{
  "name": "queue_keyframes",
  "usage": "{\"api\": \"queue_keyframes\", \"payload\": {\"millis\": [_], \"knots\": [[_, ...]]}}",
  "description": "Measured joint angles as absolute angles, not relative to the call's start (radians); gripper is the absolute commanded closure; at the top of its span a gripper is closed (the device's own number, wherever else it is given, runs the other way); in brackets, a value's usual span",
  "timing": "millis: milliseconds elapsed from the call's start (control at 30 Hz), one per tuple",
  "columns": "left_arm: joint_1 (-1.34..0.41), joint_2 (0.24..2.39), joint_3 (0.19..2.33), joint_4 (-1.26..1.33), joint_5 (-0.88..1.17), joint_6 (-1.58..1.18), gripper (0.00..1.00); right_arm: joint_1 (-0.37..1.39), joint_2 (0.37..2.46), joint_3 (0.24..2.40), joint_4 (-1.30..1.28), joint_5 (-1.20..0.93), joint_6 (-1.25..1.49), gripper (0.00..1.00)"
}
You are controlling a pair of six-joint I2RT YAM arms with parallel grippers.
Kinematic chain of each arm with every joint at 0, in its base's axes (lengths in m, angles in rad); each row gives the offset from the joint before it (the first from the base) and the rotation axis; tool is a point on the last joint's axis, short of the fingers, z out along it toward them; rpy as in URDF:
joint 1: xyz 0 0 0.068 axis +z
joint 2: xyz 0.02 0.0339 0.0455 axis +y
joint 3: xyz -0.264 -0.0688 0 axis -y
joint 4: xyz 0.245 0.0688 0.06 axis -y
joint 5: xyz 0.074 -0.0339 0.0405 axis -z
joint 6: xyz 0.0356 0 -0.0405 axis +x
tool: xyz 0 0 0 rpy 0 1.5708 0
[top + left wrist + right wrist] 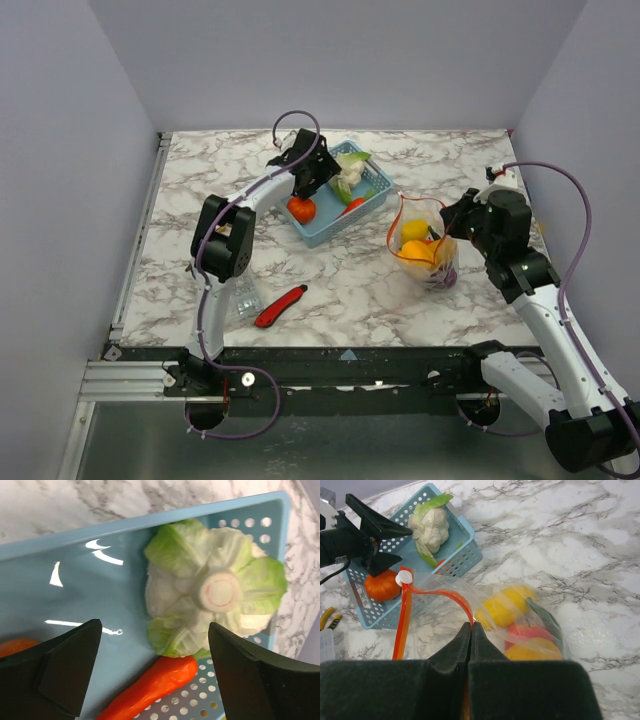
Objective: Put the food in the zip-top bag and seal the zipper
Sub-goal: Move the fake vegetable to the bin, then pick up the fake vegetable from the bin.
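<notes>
The left gripper (155, 629) is seen w/ jaws spread wide and nothing btwn them, hung over the light-blue perforated plastic basket (378, 182) at the far-centre of the white-grey marbled table top (480, 150). Beneath it, in the left wrist view, a white-and-green leafy plastic toy vegetable (215, 590) is laid in the basket w/ its stem end turned toward the camera. A glossy orange-red elongated toy piece (150, 685) is just beside it. A round orange toy fruit (301, 209) is lodged in the basket's near-left corner. The right gripper (471, 630) is pinched fully shut on the narrow orange-red zipper strip (437, 593) of the clear floppy zip-top bag (440, 265), which is stood on the table just right of the basket. The bag's mouth is held up and gaping. The strip is looped open, w/ its small white slider (405, 576) at the end toward the basket. Inside the bag are seen yellow toy pieces (505, 605), a red toy piece (530, 632), an orange toy piece (532, 652) and a dark green leaf (546, 622). A purple piece (446, 279) is glimpsed at the bag's bottom, shape unclear. Near the table's near-left edge a red utility knife (281, 306) is laid flat, w/ a clear ridged plastic box (243, 297) just left of it, beside the left arm.
</notes>
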State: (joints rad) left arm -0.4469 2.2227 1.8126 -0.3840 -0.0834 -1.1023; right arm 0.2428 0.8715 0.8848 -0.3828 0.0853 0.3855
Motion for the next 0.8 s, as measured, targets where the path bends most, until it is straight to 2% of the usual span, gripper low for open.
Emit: {"api": "queue_keyframes", "payload": {"millis": [333,400,467,567,800], "knots": [[-0.461,2.26,1.921,-0.261,-0.06,-1.047,0.08,0.243,0.872,0.881,-0.382,0.085,0.386,1.0],[-0.463,2.296,1.992,-0.286,-0.074,-1.068,0.1,0.243,0.872,0.879,-0.382,0.085,0.386,1.0],[-0.468,2.336,2.069,-0.319,-0.093,-1.092,0.21,0.243,0.872,0.878,-0.38,0.085,0.386,0.99],[-0.472,2.365,2.105,-0.341,-0.109,-1.115,0.3,0.243,0.872,0.873,-0.374,0.085,0.387,1.0],[-0.482,2.418,2.15,-0.4,-0.151,-1.139,0.35,0.243,0.872,0.87,-0.368,0.085,0.388,1.0]]}}
